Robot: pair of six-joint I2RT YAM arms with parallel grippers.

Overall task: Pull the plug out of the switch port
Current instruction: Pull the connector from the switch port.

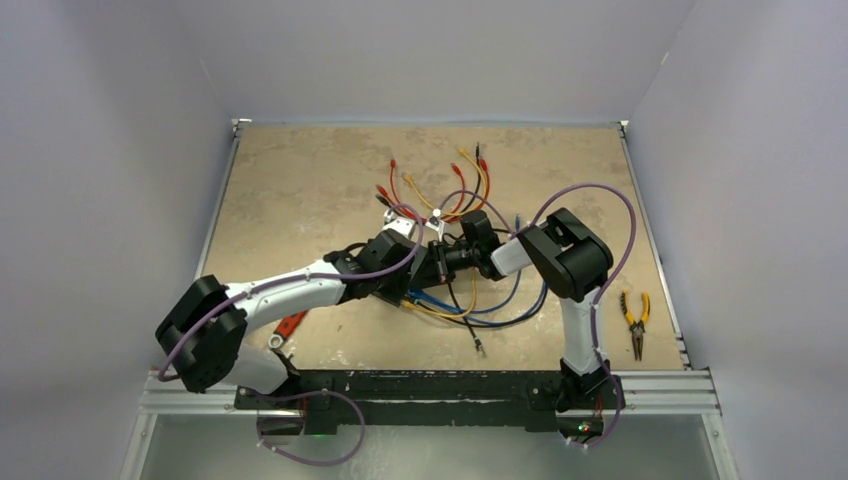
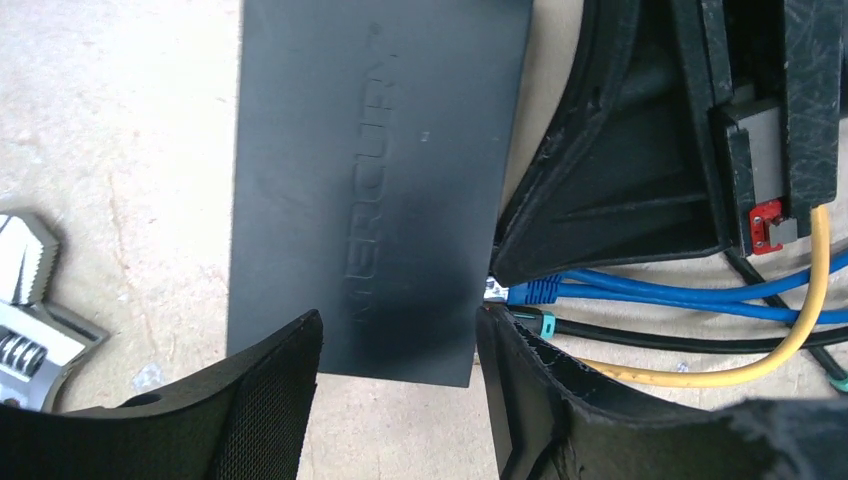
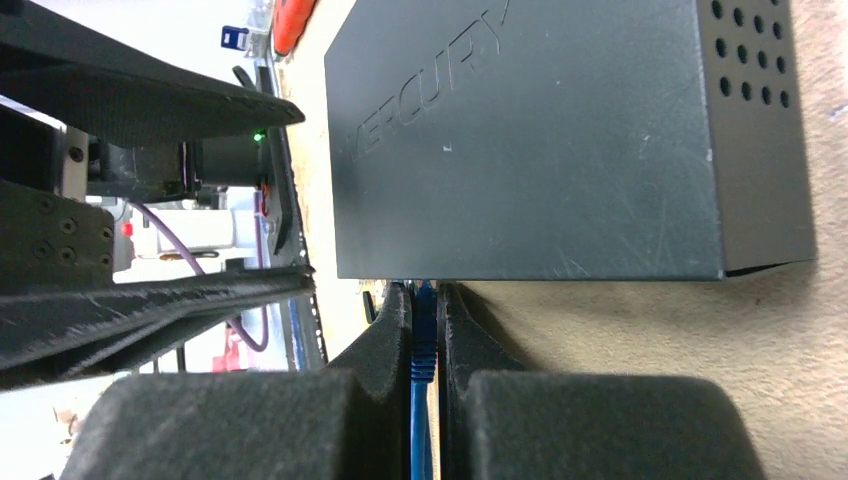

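Note:
The switch (image 2: 370, 170), a flat matte black box, lies on the table. In the top view it is mostly hidden under both arms. My left gripper (image 2: 398, 318) is open over its near end, with one finger (image 2: 260, 400) above the top face and the other (image 2: 560, 400) at the socket-side edge. My right gripper (image 3: 425, 295) is shut on the blue plug (image 3: 423, 335), which sits right at the switch's socket edge (image 3: 520, 278). The left wrist view shows the right gripper (image 2: 500, 275) and the blue plug (image 2: 525, 292). From above, the left gripper (image 1: 412, 264) and right gripper (image 1: 440, 264) meet mid-table.
A black cable with a teal boot (image 2: 545, 325) and a yellow cable (image 2: 780, 350) run beside the blue one. A metal wrench (image 2: 30, 320) lies left of the switch. Yellow-handled pliers (image 1: 635, 320) lie at the right. Loose patch cables (image 1: 440, 190) spread behind the arms.

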